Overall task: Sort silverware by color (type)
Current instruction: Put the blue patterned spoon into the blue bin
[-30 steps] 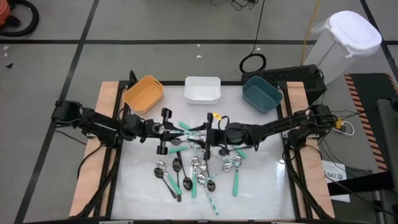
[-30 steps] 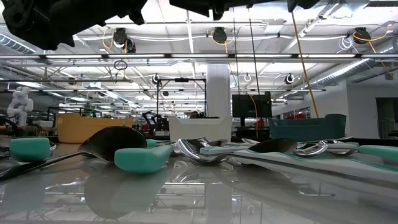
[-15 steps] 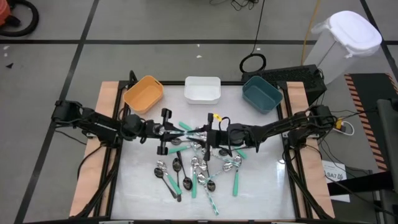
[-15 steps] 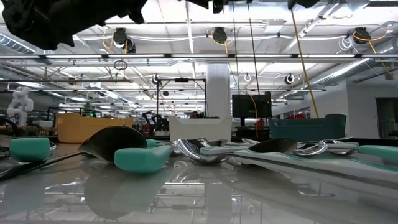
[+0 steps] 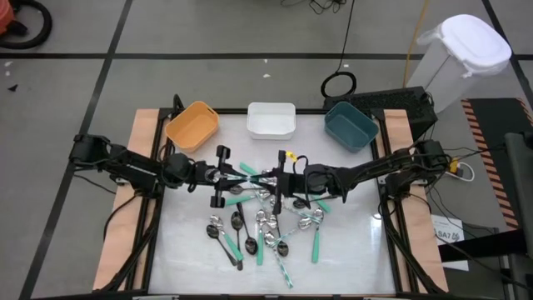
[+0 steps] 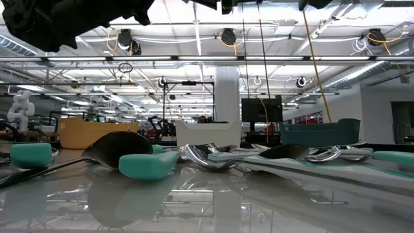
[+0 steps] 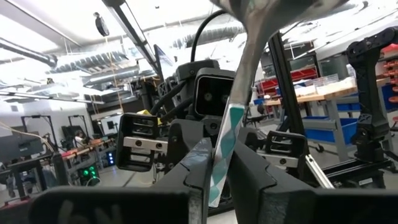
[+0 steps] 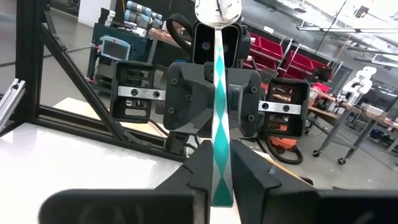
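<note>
Above the middle of the table (image 5: 183, 250), the left gripper (image 5: 240, 177) and the right gripper (image 5: 268, 179) face each other over the pile of silverware (image 5: 266, 225), both clamped on one spoon (image 8: 219, 118) with a teal-and-white patterned handle. In the right wrist view the handle stands pinched between that arm's fingers (image 8: 252, 177), bowl toward the left arm; the left wrist view shows its own pair closed on the same spoon. This looks like a hand-over, probably so the arm nearer the proper bin can carry it. The orange bin (image 5: 192, 125), white bin (image 5: 271, 119) and teal bin (image 5: 350, 125) wait along the far edge.
</note>
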`<action>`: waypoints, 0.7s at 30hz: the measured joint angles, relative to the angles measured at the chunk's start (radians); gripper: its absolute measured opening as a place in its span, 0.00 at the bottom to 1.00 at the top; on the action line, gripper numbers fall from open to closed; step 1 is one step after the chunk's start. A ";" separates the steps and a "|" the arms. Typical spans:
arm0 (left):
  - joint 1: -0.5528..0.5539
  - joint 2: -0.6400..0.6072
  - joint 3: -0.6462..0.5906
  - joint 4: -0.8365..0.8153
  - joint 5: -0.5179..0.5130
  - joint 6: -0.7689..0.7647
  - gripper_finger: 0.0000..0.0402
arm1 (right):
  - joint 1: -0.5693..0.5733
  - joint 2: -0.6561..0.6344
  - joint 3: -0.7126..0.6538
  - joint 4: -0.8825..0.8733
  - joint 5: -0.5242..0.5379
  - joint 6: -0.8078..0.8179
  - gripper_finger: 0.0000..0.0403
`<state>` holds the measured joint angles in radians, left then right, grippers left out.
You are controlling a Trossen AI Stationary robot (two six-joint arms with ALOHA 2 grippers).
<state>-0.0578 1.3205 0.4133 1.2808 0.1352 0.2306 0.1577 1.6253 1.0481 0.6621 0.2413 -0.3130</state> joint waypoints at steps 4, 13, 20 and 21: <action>-0.001 0.000 0.000 0.000 0.000 0.004 0.11 | 0.000 0.000 0.000 -0.012 -0.003 0.008 0.18; 0.000 0.000 0.000 0.002 -0.002 0.019 0.06 | 0.000 0.000 0.000 -0.025 -0.002 0.009 0.28; 0.000 0.000 0.000 0.002 -0.002 0.019 0.06 | -0.001 0.000 0.000 -0.023 0.003 -0.004 0.14; 0.000 0.000 0.000 0.002 -0.003 0.023 0.07 | -0.001 0.000 0.000 -0.023 0.006 -0.007 0.11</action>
<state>-0.0575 1.3205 0.4133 1.2826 0.1326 0.2532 0.1566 1.6257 1.0481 0.6395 0.2478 -0.3198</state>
